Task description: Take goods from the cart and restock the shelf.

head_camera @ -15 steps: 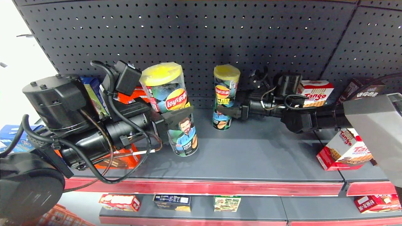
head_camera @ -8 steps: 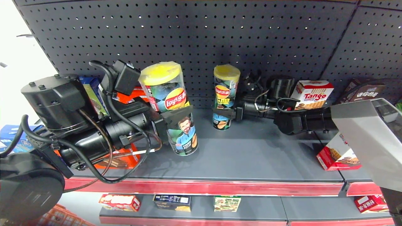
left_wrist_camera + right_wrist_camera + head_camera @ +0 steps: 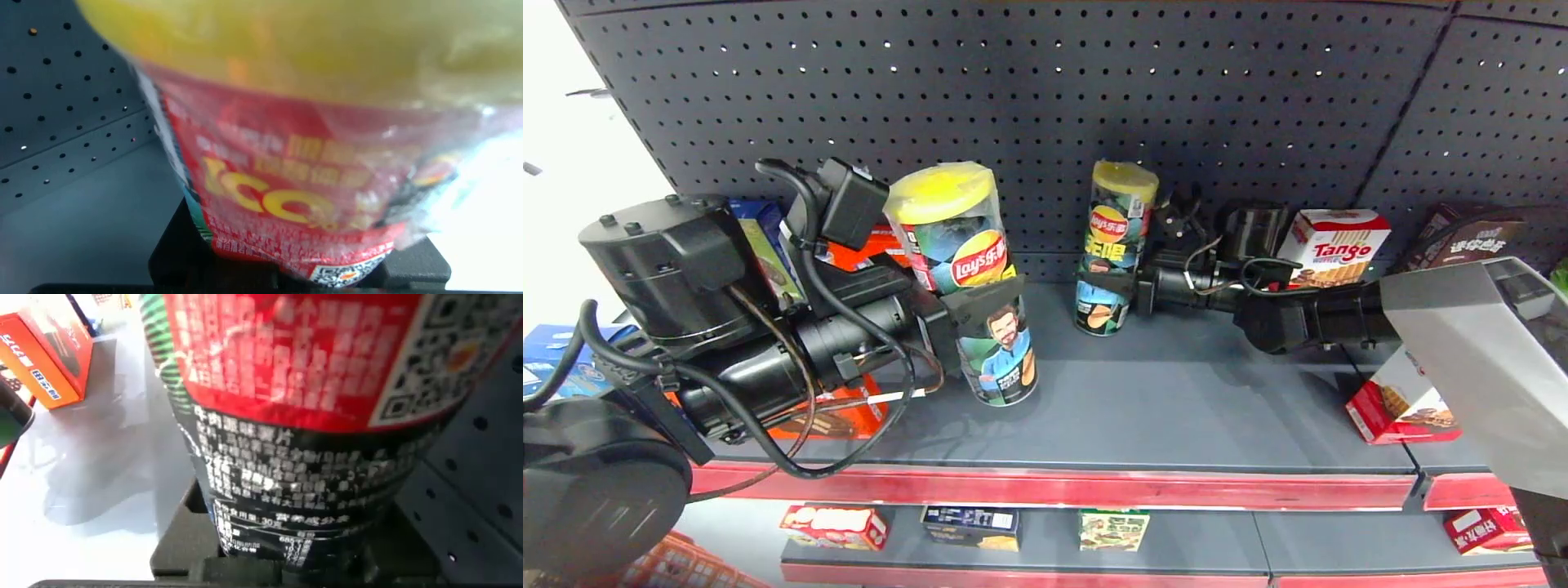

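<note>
Two tall chip cans with yellow lids are on the grey shelf (image 3: 1176, 408). The nearer chip can (image 3: 964, 245) leans left at the middle left, and my left gripper (image 3: 988, 298) is shut around its middle. The same can (image 3: 294, 163) shows up close in the left wrist view. The farther chip can (image 3: 1112, 237) is near the pegboard and leans with its lid toward the right. My right gripper (image 3: 1104, 286) is shut on its lower half. Its printed side (image 3: 310, 416) shows in the right wrist view.
Wafer boxes (image 3: 1335, 241) (image 3: 1409, 400) and a brown box (image 3: 1470, 233) lie at the right. An orange box (image 3: 837, 416) and blue boxes (image 3: 764, 245) sit behind my left arm. The pegboard (image 3: 1045, 98) backs the shelf. Small boxes (image 3: 970, 525) line the lower shelf.
My right arm has shifted left, and the farther chip can has tipped from upright so its lid leans right. The left arm and its can have stayed put.
</note>
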Motion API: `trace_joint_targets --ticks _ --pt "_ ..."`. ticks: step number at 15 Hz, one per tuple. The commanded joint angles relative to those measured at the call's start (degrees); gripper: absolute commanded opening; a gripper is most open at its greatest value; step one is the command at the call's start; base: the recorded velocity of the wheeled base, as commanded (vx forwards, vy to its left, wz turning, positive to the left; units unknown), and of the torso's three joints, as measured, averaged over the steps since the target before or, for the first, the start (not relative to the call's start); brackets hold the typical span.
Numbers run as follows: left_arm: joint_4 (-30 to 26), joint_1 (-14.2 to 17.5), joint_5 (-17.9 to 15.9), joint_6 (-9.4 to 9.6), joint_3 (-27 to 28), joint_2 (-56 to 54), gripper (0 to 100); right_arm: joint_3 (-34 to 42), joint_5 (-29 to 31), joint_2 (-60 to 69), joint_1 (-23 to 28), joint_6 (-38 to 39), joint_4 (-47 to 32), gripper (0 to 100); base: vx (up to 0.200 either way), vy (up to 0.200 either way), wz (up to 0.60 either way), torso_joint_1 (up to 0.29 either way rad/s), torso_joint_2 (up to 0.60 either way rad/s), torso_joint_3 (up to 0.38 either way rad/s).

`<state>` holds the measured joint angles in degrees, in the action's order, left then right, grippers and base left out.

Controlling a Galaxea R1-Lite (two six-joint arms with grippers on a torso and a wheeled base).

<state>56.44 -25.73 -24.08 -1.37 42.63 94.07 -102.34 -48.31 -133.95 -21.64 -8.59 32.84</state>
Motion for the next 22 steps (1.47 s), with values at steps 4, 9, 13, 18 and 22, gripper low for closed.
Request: trace_joint_targets --ticks 4,9,13,18,22 --pt "0.1 0.1 0.1 -0.04 0.0 0.1 0 6.0 -0.4 6.2 -0.7 0.0 1.3 0 0.0 0.0 0.0 0.0 0.0 0.0" --pt "0.1 0.1 0.2 -0.04 -0.1 -0.3 0 26.0 -4.2 20.7 -2.9 -1.2 6.4 0 0.0 0.0 0.0 0.0 0.0 0.0" --pt "0.0 1.6 0.1 -0.04 -0.6 -0.4 0 39.8 -4.2 27.1 -5.3 -6.3 9.3 0 0.0 0.0 0.0 0.0 0.0 0.0" --pt "-0.1 1.7 0.2 -0.04 -1.2 -0.5 0 47.9 -4.2 25.9 -4.3 -15.0 9.5 0 0.0 0.0 0.0 0.0 0.0 0.0" --pt "0.0 2.1 0.2 -0.04 -2.1 -0.6 0 47.9 -3.8 24.4 -4.3 -15.6 12.1 0 0.0 0.0 0.0 0.0 0.0 0.0"
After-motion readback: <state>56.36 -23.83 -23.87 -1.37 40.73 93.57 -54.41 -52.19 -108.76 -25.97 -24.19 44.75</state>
